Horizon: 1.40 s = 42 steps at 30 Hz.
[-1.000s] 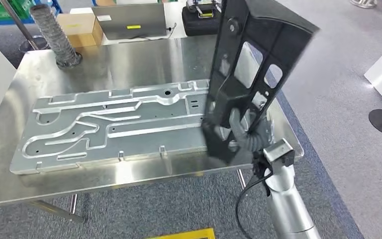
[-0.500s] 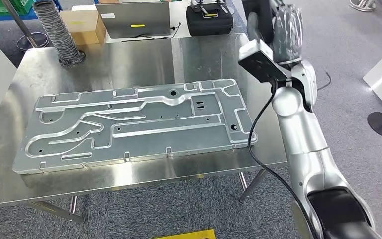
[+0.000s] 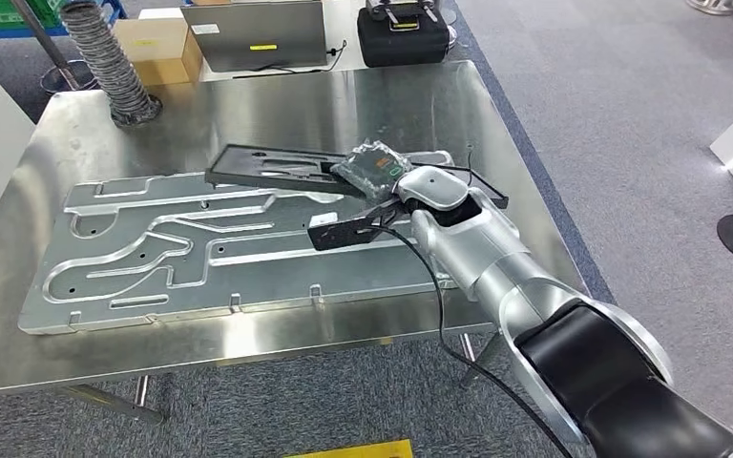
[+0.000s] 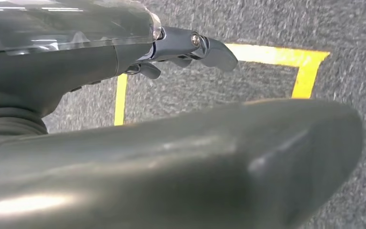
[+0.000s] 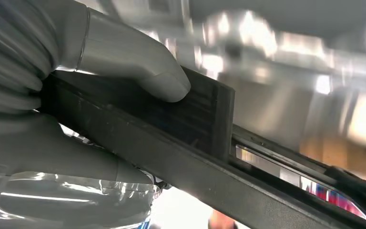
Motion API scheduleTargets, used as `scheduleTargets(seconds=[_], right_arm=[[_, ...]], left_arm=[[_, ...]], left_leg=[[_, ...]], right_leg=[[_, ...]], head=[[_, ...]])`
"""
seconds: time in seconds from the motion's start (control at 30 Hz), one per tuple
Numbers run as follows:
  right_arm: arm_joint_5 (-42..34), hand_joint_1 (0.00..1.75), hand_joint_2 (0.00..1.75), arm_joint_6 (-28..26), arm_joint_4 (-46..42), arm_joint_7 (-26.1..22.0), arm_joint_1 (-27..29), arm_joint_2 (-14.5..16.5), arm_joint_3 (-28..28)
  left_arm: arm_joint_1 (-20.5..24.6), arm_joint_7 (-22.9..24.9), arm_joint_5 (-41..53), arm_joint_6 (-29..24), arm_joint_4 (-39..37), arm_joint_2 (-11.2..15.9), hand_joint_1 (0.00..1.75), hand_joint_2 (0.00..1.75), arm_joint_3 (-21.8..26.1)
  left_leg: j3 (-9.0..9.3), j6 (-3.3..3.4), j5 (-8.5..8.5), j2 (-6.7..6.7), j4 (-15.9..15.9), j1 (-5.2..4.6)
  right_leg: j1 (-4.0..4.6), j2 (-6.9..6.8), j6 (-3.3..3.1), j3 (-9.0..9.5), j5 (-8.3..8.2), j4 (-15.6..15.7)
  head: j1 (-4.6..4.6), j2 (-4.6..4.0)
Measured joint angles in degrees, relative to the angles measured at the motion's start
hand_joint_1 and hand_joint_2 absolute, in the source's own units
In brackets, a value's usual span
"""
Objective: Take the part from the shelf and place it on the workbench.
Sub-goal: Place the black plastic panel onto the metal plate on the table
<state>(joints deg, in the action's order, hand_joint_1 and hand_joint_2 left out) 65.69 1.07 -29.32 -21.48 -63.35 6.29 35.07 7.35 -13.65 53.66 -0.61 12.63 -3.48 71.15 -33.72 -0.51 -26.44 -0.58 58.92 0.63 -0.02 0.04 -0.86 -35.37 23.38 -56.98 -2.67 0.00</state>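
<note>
Black part (image 3: 277,167) in right hand (image 3: 372,167)

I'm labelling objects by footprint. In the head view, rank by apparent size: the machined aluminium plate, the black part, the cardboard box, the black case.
1. machined aluminium plate
2. black part
3. cardboard box and black case: look similar in size; both sit farther off, partly cropped, so unranked.

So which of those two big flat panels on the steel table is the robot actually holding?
The black plastic frame panel, gripped by the right hand. It is held above the far edge of the larger silver machined aluminium plate, which the hand isn't touching.
</note>
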Motion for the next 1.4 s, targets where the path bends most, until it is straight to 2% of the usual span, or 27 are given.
scheduleTargets(seconds=[0.03,0.1,0.13,0.17,0.2,0.23,0.3,0.33,0.37,0.5,0.57,0.63,0.67,0.7,0.73,0.8,0.87,0.93,1.0,1.07,1.1,1.17,1.2,1.23,1.3,1.33,1.4], right_arm=[[0.2,1.75,1.75,0.2,1.3,0.1,0.1,0.6,0.7],[0.5,1.75,1.75,0.3,3.6,0.2,0.5,1.5,2.1],[0.7,1.75,1.75,0.3,4.4,0.2,0.8,1.8,2.7],[0.8,1.75,1.75,0.2,5.2,0.3,1.3,2.1,3.2],[0.9,1.75,1.75,0.1,5.8,0.4,1.6,2.3,3.7],[1.0,1.75,1.75,0.0,6.3,0.5,1.8,2.4,4.0],[1.1,1.75,1.75,-0.2,7.0,0.9,1.9,2.7,4.5],[1.2,1.75,1.75,-0.3,7.2,1.1,1.8,2.8,4.7],[1.2,1.75,1.75,-0.4,7.5,1.3,1.8,2.9,4.9],[1.6,1.75,1.75,-1.5,8.4,1.4,2.0,3.1,5.7],[2.0,1.75,1.75,-2.3,8.7,1.4,2.1,3.1,6.0],[2.5,1.75,1.75,-2.9,9.0,1.3,2.5,3.1,6.5],[2.7,1.75,1.75,-3.0,9.2,1.3,2.8,3.1,6.7],[2.9,1.75,1.75,-3.1,9.5,1.2,3.1,3.1,6.9],[3.1,1.75,1.75,-3.2,9.6,1.1,3.3,3.1,7.1],[3.4,0.87,0.87,-3.4,9.8,1.1,3.4,3.1,7.3],[3.6,0.00,0.00,-3.5,10.0,1.0,3.3,3.1,7.7],[3.8,0.00,0.00,-3.6,10.2,0.8,3.4,3.1,8.0],[4.0,0.00,0.00,-3.6,10.4,0.5,3.6,3.2,8.2],[4.0,0.00,0.00,-3.6,10.6,0.2,3.6,3.3,8.4],[4.0,0.00,0.00,-3.6,10.7,0.2,3.8,3.4,8.5],[4.0,0.00,0.00,-3.7,10.9,0.0,4.3,3.4,8.6],[4.0,0.00,0.00,-3.8,11.0,-0.1,4.6,3.4,8.6],[3.9,0.00,0.00,-4.0,11.2,-0.2,4.9,3.4,8.6],[3.7,0.00,0.00,-4.4,11.3,-0.6,5.1,3.4,8.6],[3.3,0.00,0.00,-4.7,11.3,-0.8,5.1,3.4,8.6],[2.1,0.00,0.00,-5.9,11.3,-1.9,5.2,3.3,8.6]], left_arm=[[0.0,0.1,0.0,0.0,0.0,0.0,0.00,0.00,0.0],[-0.1,0.2,0.1,-0.1,0.0,-0.1,0.00,0.00,0.0],[-0.1,0.2,0.2,-0.1,0.0,-0.1,0.00,0.00,0.0],[-0.1,0.2,0.3,-0.2,0.0,0.0,0.00,0.00,0.0],[-0.1,0.2,0.3,-0.2,0.0,0.0,0.00,0.00,0.0],[-0.1,0.2,0.4,-0.3,0.0,0.0,0.00,0.00,-0.1],[-0.1,0.2,0.5,-0.3,0.0,0.1,0.00,0.00,-0.3],[0.0,0.2,0.5,-0.3,0.0,0.1,0.00,0.00,-0.4],[0.1,0.1,0.6,-0.4,0.0,0.0,0.00,0.00,-0.5],[0.2,-0.3,0.7,-0.3,0.0,0.0,0.00,0.00,-1.0],[0.3,-0.6,1.0,-0.1,0.0,0.0,0.00,0.00,-1.2],[0.5,-0.9,1.1,0.0,0.0,0.0,0.00,0.00,-1.4],[0.5,-1.0,1.2,0.0,0.0,0.0,0.00,0.00,-1.4],[0.5,-1.2,1.4,0.0,0.0,0.0,0.00,0.00,-1.5],[0.5,-1.4,1.5,0.1,0.0,0.0,0.00,0.00,-1.6],[0.5,-1.8,1.6,0.2,0.0,-0.1,0.00,0.87,-1.9],[0.6,-2.1,1.5,0.3,0.0,-0.3,0.00,1.75,-2.1],[0.5,-2.2,1.4,0.4,0.0,-0.4,0.00,1.75,-2.2],[0.5,-2.2,1.2,0.4,0.0,-0.3,0.00,1.75,-2.3],[0.4,-2.2,1.2,0.5,0.0,-0.3,0.00,1.75,-2.3],[0.3,-2.2,1.2,0.5,0.0,-0.3,0.00,1.75,-2.3],[0.2,-2.2,1.4,0.5,0.0,-0.3,0.00,0.87,-2.4],[0.0,-2.3,1.5,0.4,0.0,-0.3,0.00,0.44,-2.4],[-0.1,-2.4,1.6,0.3,0.0,-0.2,0.00,0.00,-2.4],[-0.1,-2.5,1.6,0.1,0.0,-0.2,0.00,0.00,-2.4],[0.0,-2.5,1.6,0.1,0.0,-0.3,0.00,0.00,-2.4],[0.1,-2.4,1.7,0.0,0.0,-0.3,0.00,0.00,-2.5]], left_leg=[[-1.00,-0.19,-1.27,0.09,2.3,0.00],[-4.76,-0.47,-4.61,0.20,9.8,0.15],[-6.70,-0.64,-5.58,0.21,13.2,0.21],[-7.95,-0.80,-5.57,0.22,15.0,0.27],[-8.16,-0.93,-4.41,0.23,14.5,0.36],[-7.26,-1.03,-2.34,0.26,11.9,0.49],[-4.07,-1.09,1.28,0.30,4.4,0.70],[-2.96,-0.92,2.06,0.27,1.9,0.73],[-2.44,-0.70,2.14,0.23,0.8,0.69],[-2.38,0.67,2.07,0.15,0.6,0.60],[-2.23,1.18,2.15,0.20,0.4,0.73],[-2.22,1.42,2.09,0.23,0.3,0.65],[-2.19,1.47,2.06,0.23,0.4,0.60],[-2.13,1.51,2.03,0.21,0.4,0.54],[-2.01,1.51,2.00,0.19,0.4,0.46],[-1.70,1.44,1.90,0.15,0.3,0.32],[-1.62,1.13,1.81,0.15,0.3,0.23],[-1.57,0.57,1.85,0.20,0.0,0.25],[-1.38,-0.01,1.67,0.27,-0.1,0.21],[-2.44,-0.39,-0.35,0.31,2.8,0.15],[-3.88,-0.55,-2.18,0.31,6.1,0.24],[-7.34,-0.91,-5.28,0.32,13.4,0.37],[-8.27,-1.09,-5.55,0.32,15.3,0.44],[-8.02,-1.20,-4.60,0.33,14.7,0.49],[-4.53,-1.29,-0.70,0.38,7.5,0.66],[-2.62,-1.14,0.65,0.36,3.8,0.61],[-0.73,-0.51,1.48,0.29,0.0,0.49]], right_leg=[[-0.17,-0.03,-0.29,0.28,-0.06,0.3],[-0.14,-0.04,-0.70,0.53,0.07,0.4],[-0.10,0.02,-0.74,0.56,0.18,0.4],[-0.10,0.09,-0.73,0.59,0.33,0.2],[-0.14,0.15,-0.63,0.62,0.54,0.0],[-0.21,0.22,-0.47,0.67,0.82,-0.3],[-0.20,0.32,0.08,0.60,1.58,-1.2],[-0.12,0.37,0.36,0.46,1.86,-1.7],[0.00,0.41,0.61,0.31,2.03,-2.0],[-0.11,0.37,1.59,-0.08,2.74,-2.8],[-0.28,0.29,2.14,-2.21,5.36,-7.4],[-0.35,0.26,2.45,-6.01,8.41,-14.9],[-0.36,0.25,2.47,-7.41,8.95,-17.5],[-0.34,0.26,2.35,-7.82,8.41,-18.0],[-0.27,0.26,2.08,-7.09,6.88,-16.1],[0.10,0.25,1.06,-3.40,2.98,-8.3],[0.59,0.15,0.25,-0.75,1.15,-2.7],[0.86,0.11,0.00,-0.36,1.10,-1.6],[0.54,0.12,-0.26,0.12,0.72,-0.8],[0.07,0.03,-0.59,0.75,0.22,0.2],[0.04,-0.01,-0.70,0.91,0.14,0.5],[0.09,-0.02,-0.79,0.90,0.17,0.4],[0.10,0.00,-0.78,0.88,0.23,0.3],[0.08,0.05,-0.70,0.87,0.31,0.2],[-0.07,0.16,-0.36,0.88,0.68,-0.4],[-0.01,0.24,-0.07,0.79,0.92,-0.7],[0.15,0.37,0.50,0.57,1.19,-1.3]], head=[[0.00,0.00],[0.00,0.00],[0.00,0.00],[0.00,0.00],[0.00,0.00],[0.00,0.00],[0.00,0.00],[0.00,0.00],[0.01,0.00],[0.01,0.00],[0.02,0.00],[0.02,0.00],[0.02,0.00],[0.02,0.00],[0.02,0.00],[0.02,0.00],[0.02,0.00],[0.02,0.00],[0.02,0.00],[0.01,0.00],[0.01,0.00],[0.01,0.00],[0.01,0.00],[0.01,0.00],[0.00,0.00],[0.00,0.00],[0.01,0.00]])
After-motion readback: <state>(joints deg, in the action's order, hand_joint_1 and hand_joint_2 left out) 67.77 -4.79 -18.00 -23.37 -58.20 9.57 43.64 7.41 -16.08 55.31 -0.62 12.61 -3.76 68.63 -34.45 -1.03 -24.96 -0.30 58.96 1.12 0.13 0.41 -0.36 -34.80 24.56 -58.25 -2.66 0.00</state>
